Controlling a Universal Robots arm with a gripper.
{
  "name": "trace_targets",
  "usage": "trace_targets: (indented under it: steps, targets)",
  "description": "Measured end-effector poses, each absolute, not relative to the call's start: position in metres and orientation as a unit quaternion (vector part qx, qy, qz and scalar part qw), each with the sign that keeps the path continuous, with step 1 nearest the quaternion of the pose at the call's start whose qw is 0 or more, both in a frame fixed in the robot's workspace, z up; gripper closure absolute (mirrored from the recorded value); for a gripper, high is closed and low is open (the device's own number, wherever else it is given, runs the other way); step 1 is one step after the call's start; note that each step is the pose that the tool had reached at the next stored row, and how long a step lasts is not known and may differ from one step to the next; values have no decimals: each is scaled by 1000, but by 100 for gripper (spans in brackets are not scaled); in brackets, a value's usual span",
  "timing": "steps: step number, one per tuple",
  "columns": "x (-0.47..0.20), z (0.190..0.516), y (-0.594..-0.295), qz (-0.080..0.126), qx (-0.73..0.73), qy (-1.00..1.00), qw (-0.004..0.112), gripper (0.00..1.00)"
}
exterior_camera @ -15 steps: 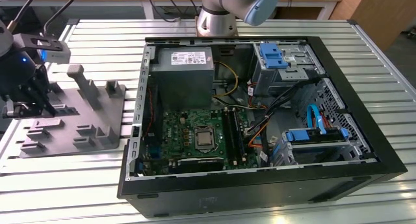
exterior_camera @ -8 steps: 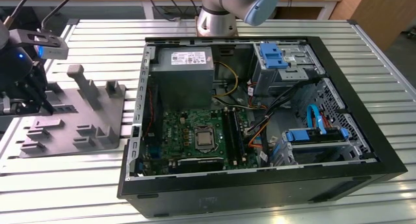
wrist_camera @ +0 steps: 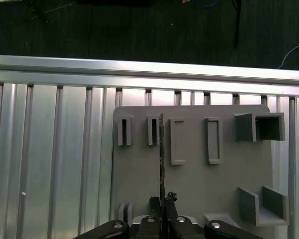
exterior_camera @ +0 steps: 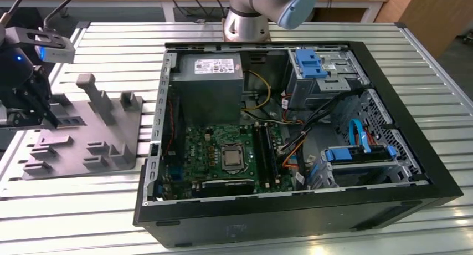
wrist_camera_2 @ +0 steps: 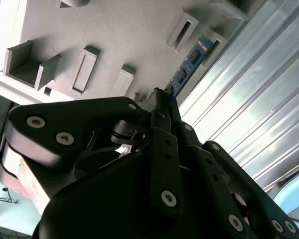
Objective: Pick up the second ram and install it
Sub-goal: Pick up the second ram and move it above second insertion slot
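Observation:
The second ram (wrist_camera: 162, 149) is a thin dark strip seen edge-on in the first wrist view. In the second wrist view the ram (wrist_camera_2: 188, 64) shows its dark chips. My gripper (wrist_camera: 162, 201) is shut on one end of it, the fingers (wrist_camera_2: 165, 107) pinching its faces. The strip reaches out over the grey holder block (wrist_camera: 199, 184), close to the block's narrow slots (wrist_camera: 153, 130). In the exterior view the gripper (exterior_camera: 43, 115) hangs over the far left part of the holder block (exterior_camera: 81, 138), well left of the open computer case.
The open black computer case (exterior_camera: 296, 210) lies on the slatted metal table (exterior_camera: 414, 55), with the green motherboard (exterior_camera: 214, 155) and long black memory slots (exterior_camera: 266, 149) inside. Tall posts (exterior_camera: 92, 94) rise from the holder block. The arm's base (exterior_camera: 247, 16) stands behind the case.

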State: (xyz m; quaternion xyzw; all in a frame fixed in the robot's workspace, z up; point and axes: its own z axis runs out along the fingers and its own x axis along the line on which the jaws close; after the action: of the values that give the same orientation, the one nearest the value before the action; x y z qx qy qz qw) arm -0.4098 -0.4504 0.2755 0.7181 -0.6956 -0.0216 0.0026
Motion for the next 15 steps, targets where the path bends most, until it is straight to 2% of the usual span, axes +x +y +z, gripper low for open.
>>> trace_targets:
  steps: [15]
  targets:
    - [-410,292,-450,-22,718,-696,2,86]
